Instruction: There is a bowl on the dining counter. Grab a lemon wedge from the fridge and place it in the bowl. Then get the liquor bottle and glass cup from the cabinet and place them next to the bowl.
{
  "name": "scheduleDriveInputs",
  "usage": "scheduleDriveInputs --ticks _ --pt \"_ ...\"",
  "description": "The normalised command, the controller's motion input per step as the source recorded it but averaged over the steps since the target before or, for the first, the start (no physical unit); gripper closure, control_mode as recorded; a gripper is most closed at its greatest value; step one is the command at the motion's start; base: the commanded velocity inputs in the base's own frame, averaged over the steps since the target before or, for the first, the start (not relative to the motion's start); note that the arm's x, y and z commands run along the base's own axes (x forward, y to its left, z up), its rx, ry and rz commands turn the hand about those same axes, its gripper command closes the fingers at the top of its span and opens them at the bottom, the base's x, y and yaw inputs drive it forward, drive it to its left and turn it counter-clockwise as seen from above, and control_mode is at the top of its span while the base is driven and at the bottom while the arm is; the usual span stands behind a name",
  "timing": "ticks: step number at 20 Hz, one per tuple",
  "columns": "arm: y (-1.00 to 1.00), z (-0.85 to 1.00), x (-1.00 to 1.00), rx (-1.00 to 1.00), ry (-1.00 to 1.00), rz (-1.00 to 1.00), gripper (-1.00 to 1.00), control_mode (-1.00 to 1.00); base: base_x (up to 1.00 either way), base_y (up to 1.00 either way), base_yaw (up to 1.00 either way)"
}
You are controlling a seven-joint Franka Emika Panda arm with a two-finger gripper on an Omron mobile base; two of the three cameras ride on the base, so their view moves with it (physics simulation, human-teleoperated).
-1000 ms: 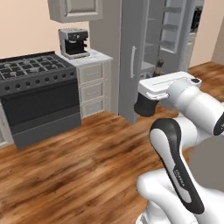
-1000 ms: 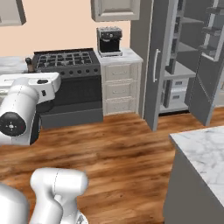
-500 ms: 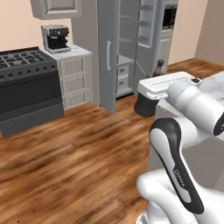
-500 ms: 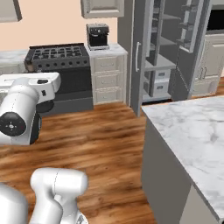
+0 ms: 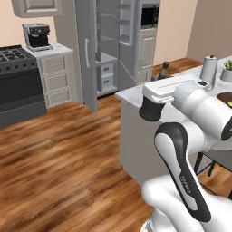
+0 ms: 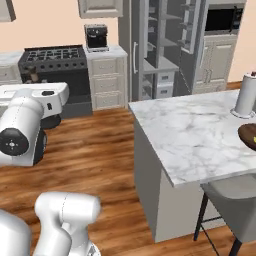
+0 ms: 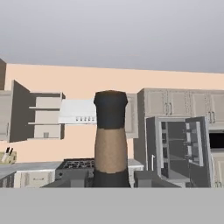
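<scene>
The liquor bottle [image 7: 110, 135], dark with a brown neck and black cap, stands upright between my gripper's [image 7: 110, 177] fingers, which are shut on its lower body. Its top pokes up behind my hand [image 5: 164, 70] and shows small over the stove [image 6: 31, 76]. The dark wooden bowl [image 6: 248, 136] sits at the right edge of the marble dining counter [image 6: 190, 130], with a yellowish speck, probably the lemon wedge [image 5: 229, 104], in it. The grey fridge [image 6: 165, 45] stands open behind the counter. The open cabinet [image 7: 41, 116] holds a small grey item that may be the glass cup.
A white paper-towel roll [image 6: 246, 95] stands on the counter's far side near the bowl, with a potted plant [image 5: 226, 72] beside it. Grey stools [image 6: 230, 200] sit under the counter's near edge. The black stove [image 6: 52, 62] and coffee machine [image 6: 96, 37] line the back wall.
The whole picture has slid left, so the base has moved; the dining counter, bowl and paper-towel roll have come into view. The bottle stays held in the gripper.
</scene>
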Motion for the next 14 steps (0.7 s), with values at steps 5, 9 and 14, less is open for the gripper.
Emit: scheduleDriveInputs --ticks 5,9,14 --pt "0.00 0.00 0.00 0.00 0.00 0.00 1.00 1.00 -0.39 -1.00 -0.01" --pt "0.00 0.00 0.00 0.00 0.00 0.00 1.00 1.00 0.05 -0.90 0.01" --pt "0.00 0.00 0.00 0.00 0.00 0.00 1.00 1.00 0.27 -0.84 0.10"
